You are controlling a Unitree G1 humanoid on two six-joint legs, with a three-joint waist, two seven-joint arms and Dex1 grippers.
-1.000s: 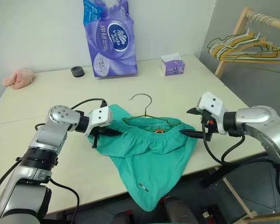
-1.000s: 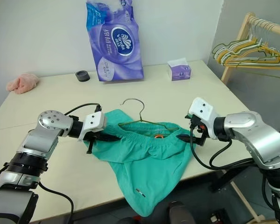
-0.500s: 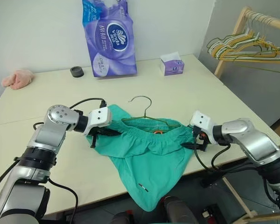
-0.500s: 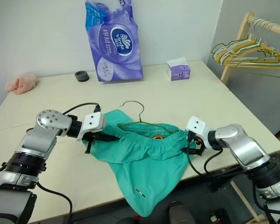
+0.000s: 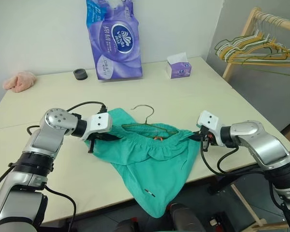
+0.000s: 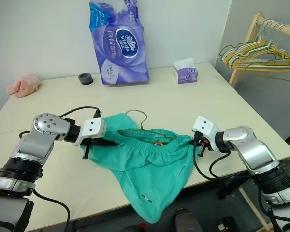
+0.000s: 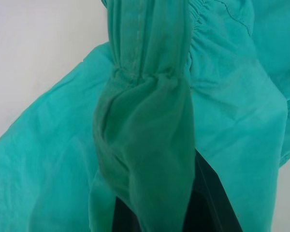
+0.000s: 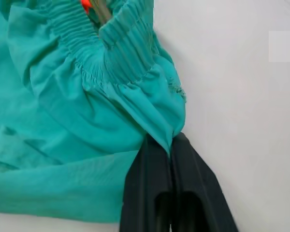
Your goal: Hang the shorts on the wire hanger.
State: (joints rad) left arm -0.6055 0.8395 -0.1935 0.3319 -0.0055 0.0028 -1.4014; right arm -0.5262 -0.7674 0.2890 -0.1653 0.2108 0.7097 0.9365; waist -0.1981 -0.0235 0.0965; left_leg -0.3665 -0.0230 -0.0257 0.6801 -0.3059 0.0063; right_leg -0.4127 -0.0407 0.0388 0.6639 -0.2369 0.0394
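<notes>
The shorts (image 5: 152,164) lie spread across the near part of the table (image 5: 48,96), their lower end hanging over the near edge. The wire hanger (image 5: 146,116) sits partly inside the gathered waistband, its hook sticking out on the far side. The left claw (image 5: 112,137) is closed on the left end of the waistband, fabric bunched over its fingers (image 7: 217,203). The right claw (image 5: 195,137) is pinched on the right end, the cloth caught between its fingers (image 8: 150,183). On the far side stand a purple tissue pack (image 5: 113,38), a small tissue box (image 5: 178,67), a black ring (image 5: 80,74) and a pink cloth (image 5: 19,80). At the far right, coloured hangers (image 5: 253,48) hang on a wooden rack (image 5: 241,36).
</notes>
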